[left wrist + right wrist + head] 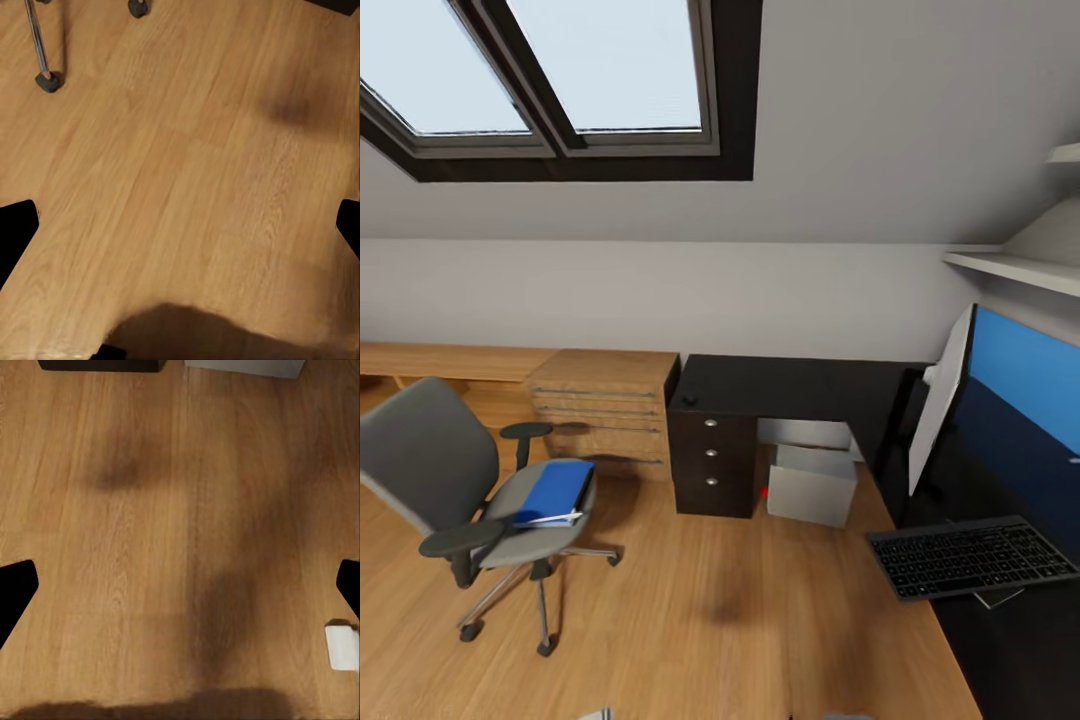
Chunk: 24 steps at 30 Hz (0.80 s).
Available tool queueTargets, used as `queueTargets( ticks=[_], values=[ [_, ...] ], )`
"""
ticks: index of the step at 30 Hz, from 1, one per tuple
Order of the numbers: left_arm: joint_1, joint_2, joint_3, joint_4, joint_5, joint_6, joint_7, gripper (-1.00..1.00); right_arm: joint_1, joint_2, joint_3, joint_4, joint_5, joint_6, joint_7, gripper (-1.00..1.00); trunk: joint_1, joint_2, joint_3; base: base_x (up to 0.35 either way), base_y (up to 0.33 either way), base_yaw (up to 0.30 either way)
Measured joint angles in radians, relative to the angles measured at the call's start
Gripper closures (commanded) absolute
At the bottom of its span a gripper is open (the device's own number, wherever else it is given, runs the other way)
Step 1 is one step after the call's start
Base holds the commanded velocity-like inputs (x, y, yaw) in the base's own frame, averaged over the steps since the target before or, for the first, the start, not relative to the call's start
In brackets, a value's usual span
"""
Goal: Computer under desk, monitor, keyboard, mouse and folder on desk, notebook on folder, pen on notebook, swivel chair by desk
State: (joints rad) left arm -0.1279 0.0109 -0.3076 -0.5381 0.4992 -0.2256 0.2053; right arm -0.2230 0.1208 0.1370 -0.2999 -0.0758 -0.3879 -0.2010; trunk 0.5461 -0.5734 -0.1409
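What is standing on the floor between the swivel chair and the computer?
In the head view, the desk's dark three-drawer unit stands between the swivel chair and the computer. Bare oak floor lies in front of it.

My left gripper (pixel 180 232) shows as two flat black fingertips (pixel 15 232), one at each edge of my left wrist view, each tapering to a blunt angled point. My right gripper (pixel 180 592) looks the same: matte black fingertips (pixel 15 592), plain, with no markings, screws or cables I can make out (they are pure silhouette against the floor). In my head view, small pale grey scraps of me poke up at the lower edge, too little to identify.
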Motion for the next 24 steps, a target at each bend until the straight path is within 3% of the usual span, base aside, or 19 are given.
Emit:
queueTargets(
  ticks=[6,12,15,24],
  values=[
    [0.0,0.001,0.0,0.0,0.0,0.0,0.0,-1.0,0.0,-0.001,0.0,0.0,0.021,-0.001,0.002,-1.0,0.0,0.0,0.0,-0.288,-0.159,0.0],
    [0.0,0.0,0.0,0.0,0.0,0.0,0.0,-1.0,0.0,-0.001,0.0,-0.001,0.078,-0.002,0.005,-1.0,0.0,0.0,0.0,-0.231,-0.246,0.0],
    [0.0,0.001,0.0,0.0,0.0,0.0,0.0,-1.0,0.0,-0.001,0.001,0.0,0.122,-0.003,0.005,-1.0,0.0,0.0,0.0,-0.092,-0.088,0.0],
    [0.0,0.0,0.001,0.001,0.0,0.0,0.004,-1.0,0.0,-0.001,0.001,0.0,0.141,-0.003,0.005,-1.0,-0.008,0.014,0.006,-0.014,-0.013,0.0]
  ],
)
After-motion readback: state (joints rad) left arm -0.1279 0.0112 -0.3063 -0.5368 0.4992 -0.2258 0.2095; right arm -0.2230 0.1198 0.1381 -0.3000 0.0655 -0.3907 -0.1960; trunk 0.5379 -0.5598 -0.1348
